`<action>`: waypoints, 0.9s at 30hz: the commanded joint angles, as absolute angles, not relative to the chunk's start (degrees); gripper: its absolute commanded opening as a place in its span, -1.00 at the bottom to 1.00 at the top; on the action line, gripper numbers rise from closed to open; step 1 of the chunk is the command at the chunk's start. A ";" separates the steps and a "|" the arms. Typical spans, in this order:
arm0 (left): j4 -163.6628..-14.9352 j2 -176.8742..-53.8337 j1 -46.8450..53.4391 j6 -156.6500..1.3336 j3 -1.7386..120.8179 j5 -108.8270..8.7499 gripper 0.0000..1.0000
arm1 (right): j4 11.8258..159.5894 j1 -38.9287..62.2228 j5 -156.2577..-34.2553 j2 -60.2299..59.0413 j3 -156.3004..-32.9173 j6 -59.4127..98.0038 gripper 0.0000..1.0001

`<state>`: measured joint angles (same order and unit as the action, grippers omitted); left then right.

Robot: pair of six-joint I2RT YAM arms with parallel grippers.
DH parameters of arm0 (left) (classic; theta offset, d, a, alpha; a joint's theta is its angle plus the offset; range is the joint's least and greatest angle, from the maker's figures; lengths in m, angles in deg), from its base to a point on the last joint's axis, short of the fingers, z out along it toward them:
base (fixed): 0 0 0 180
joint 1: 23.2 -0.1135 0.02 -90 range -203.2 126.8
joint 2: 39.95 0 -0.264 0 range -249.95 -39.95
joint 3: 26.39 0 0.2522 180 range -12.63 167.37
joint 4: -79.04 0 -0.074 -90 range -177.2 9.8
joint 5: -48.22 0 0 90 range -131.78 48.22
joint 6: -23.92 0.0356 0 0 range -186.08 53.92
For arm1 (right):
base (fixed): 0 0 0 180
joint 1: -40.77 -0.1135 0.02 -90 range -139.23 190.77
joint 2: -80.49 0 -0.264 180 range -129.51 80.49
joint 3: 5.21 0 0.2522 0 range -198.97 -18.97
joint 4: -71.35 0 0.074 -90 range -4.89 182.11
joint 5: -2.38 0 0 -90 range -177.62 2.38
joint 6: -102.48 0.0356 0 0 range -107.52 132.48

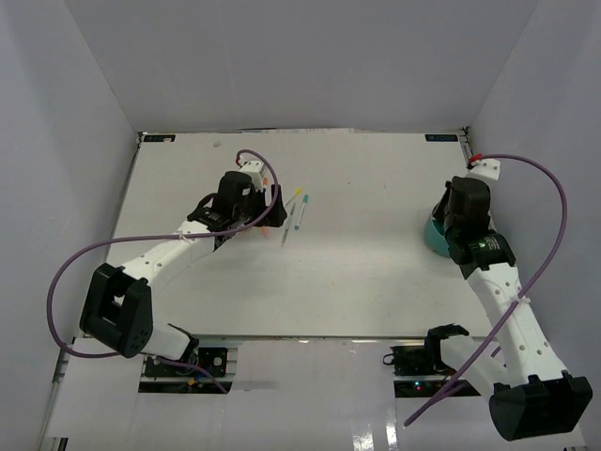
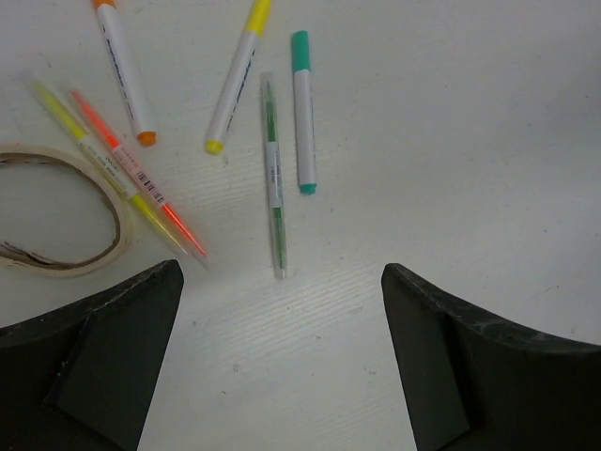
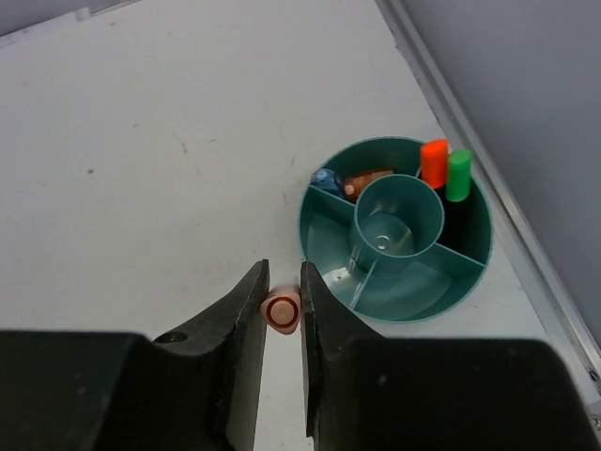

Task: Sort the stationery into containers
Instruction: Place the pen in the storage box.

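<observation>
Trouble loomed at the right hand (image 3: pixel 282 282), clamped on a salmon pink marker (image 3: pixel 282 311) just short of the teal organiser (image 3: pixel 404 318): released there, it would likely clip the rim. Its near compartments lay bare; farther ones held an orange-capped highlighter (image 3: pixel 434 160), a green-capped highlighter (image 3: pixel 458 175) and a light blue pen (image 3: pixel 326 178). Far off, the left hand (image 2: pixel 282 310) gaped wide over loose pens (image 2: pixel 273 178) on the worktop (image 2: pixel 451 141).

My left arm (image 1: pixel 178 249) stretches across the white table (image 1: pixel 376 178), and my left gripper (image 1: pixel 275 214) sits just beside a small cluster of pens (image 1: pixel 299 212) lying left of centre. My right arm (image 1: pixel 502 282) bends inward at the far right, its black wrist above the teal cup (image 1: pixel 431 237), hiding most of it. Both arms trail purple cables (image 1: pixel 562 216)
</observation>
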<state>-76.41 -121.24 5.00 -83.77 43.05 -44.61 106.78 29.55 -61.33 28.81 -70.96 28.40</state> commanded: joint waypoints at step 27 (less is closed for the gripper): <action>-74.36 -117.47 5.36 -85.06 42.39 -41.08 0.96 | 79.05 38.05 -60.28 16.94 -55.62 31.38 -0.30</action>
